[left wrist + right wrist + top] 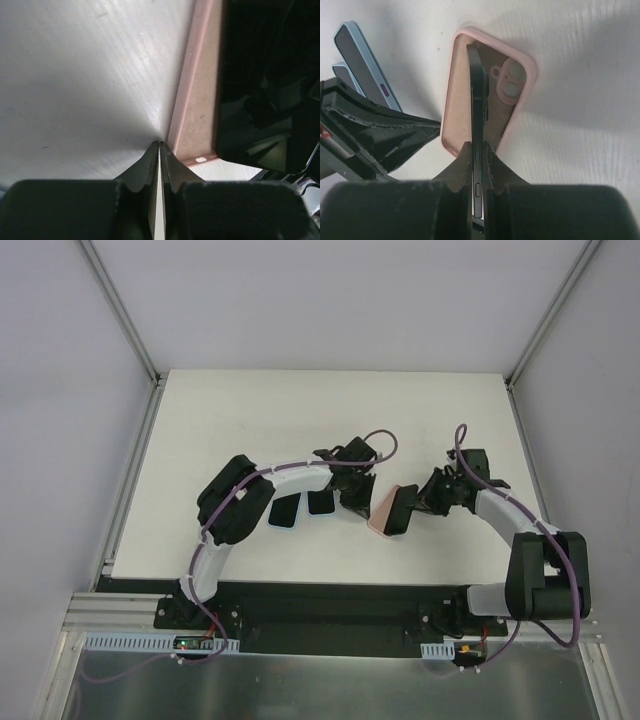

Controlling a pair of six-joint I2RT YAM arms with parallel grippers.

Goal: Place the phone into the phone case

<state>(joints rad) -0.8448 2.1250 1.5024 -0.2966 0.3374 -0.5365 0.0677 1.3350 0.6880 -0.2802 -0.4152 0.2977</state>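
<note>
- My left gripper (159, 146) is closed with nothing clearly between its fingers. The tips press against the long rim of the phone case (457, 115) near a corner. I judge that it is bracing the case, but I cannot tell whether it nips the lip.
- The pink case lies open side up on the table (250, 420), between my two grippers.
- The phone (477, 100) stands on its long edge inside the case's opening, steeply tilted and not lying flat. Its far end is by the camera cut-out.
- My right gripper (478, 146) is clamped across the phone's thickness near the middle of a long edge.
- I judge the task about halfway done. The phone is lined up with one edge in, and it remains to lay it flat and press it past the rim all round.
- Two blue-cased phones (285, 512) lie side by side under my left forearm, clear of the work.
- The left fingertips sit at the rim, close to where the phone must drop.
</note>
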